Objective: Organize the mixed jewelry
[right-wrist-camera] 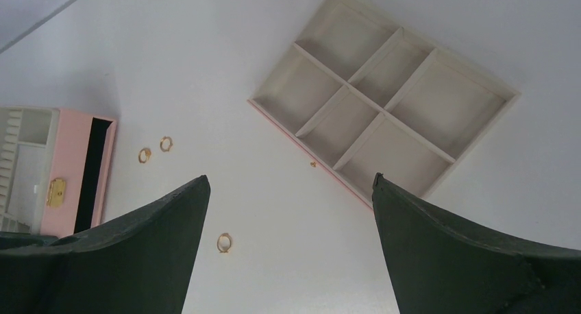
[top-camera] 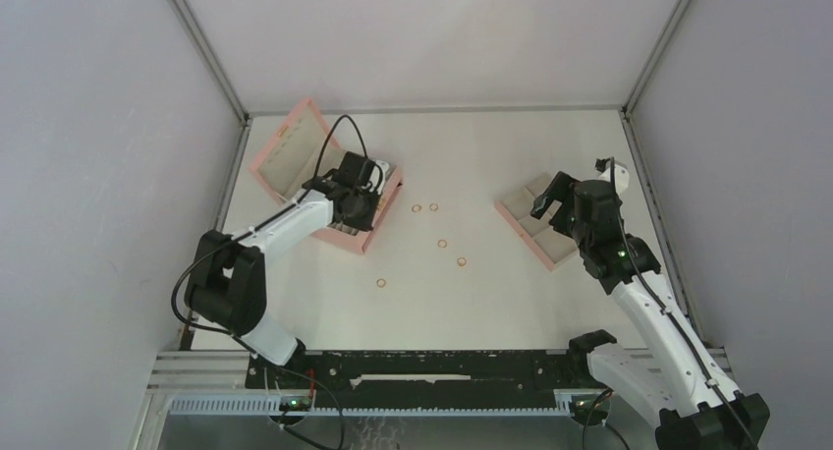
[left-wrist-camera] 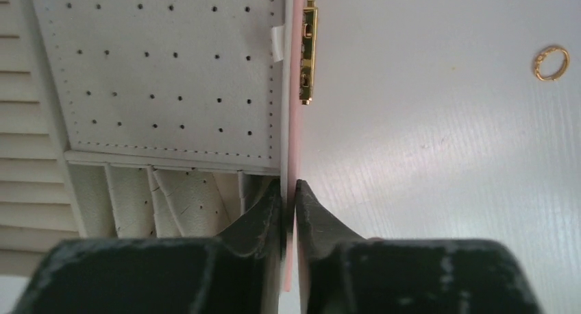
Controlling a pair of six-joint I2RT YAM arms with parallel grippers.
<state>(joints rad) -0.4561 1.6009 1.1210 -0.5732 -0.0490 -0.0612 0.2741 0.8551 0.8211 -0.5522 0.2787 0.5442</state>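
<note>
Right of the pink box [top-camera: 344, 239], on the bench [top-camera: 472, 155]: five copper rings [top-camera: 442, 244], scattered, none touching. Left fingers [left-wrist-camera: 264, 218] pinch the box's clasp-side wall. Right fingers [right-wrist-camera: 438, 245] spread wide over the beige tray [right-wrist-camera: 384, 113], farther right of the box.
</note>
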